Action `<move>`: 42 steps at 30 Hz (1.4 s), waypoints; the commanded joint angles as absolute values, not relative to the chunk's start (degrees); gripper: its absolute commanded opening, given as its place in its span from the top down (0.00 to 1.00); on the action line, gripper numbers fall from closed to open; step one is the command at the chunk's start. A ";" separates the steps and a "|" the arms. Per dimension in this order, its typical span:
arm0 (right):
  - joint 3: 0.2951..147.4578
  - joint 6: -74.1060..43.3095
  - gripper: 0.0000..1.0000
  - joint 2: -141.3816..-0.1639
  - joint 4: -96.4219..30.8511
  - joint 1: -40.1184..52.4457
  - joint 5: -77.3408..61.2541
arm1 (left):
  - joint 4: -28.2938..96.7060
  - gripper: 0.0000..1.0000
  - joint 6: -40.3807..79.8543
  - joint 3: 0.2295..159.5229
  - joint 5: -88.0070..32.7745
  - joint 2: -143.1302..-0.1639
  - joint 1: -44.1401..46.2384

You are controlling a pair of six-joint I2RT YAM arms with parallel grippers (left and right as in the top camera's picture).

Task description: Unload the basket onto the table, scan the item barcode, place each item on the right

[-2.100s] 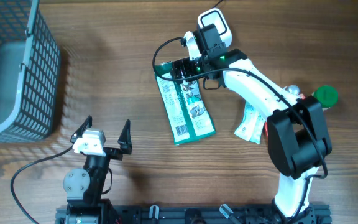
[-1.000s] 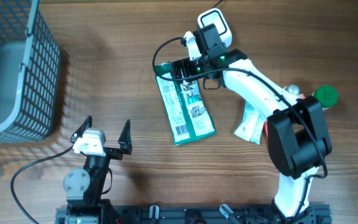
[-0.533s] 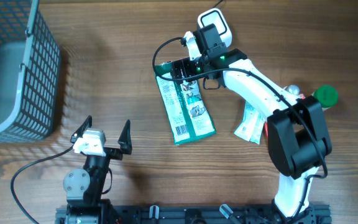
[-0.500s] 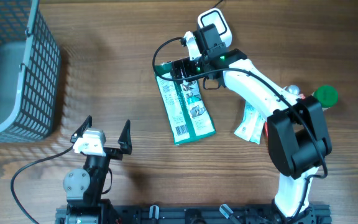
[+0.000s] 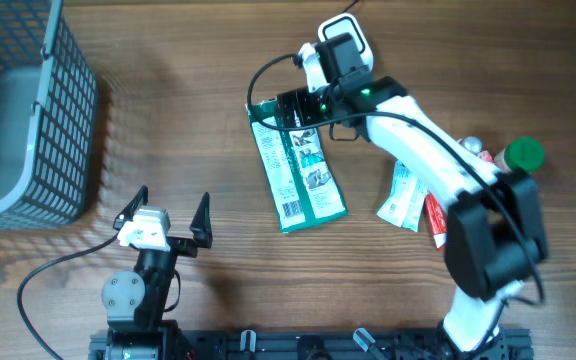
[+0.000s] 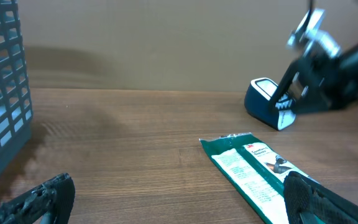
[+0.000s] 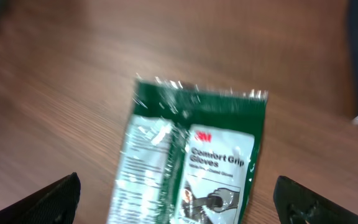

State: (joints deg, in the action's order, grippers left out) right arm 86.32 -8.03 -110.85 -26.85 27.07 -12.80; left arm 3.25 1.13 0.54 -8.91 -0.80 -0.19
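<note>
Tabletop [image 5: 168, 130] of wood, wire basket [image 5: 28, 100] well off to the left of my left gripper [image 5: 168, 205], its fingers wide around nothing. Green 3M Comfort Grip Gloves packet [image 5: 298, 170] lies flat, top end well below my right gripper [image 7: 179, 199] fingers, also spread wide; barcode [image 5: 292, 211] at the far end.

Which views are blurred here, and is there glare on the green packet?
Overhead: sharp except the right arm, which is smeared. Right wrist: whole frame soft, glare on the green packet at its upper left, title readable. Left wrist: mostly sharp, right arm smeared.
</note>
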 commanded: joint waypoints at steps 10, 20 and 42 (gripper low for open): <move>86.41 -7.11 0.00 -74.59 -29.06 31.44 -10.35 | 3.53 0.00 0.23 0.32 -9.39 -0.36 -0.64; 53.69 -2.76 0.00 -34.37 -12.25 24.95 -6.31 | 3.53 0.00 0.23 0.32 -9.39 -0.38 -0.64; 4.34 1.78 0.00 -0.21 26.06 8.16 -9.87 | 3.53 0.00 0.23 0.32 -9.39 -0.38 -0.64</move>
State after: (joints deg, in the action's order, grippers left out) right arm 6.94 2.87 -1.10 25.41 8.51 -11.86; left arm 3.27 1.13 0.54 -8.88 -0.80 -0.19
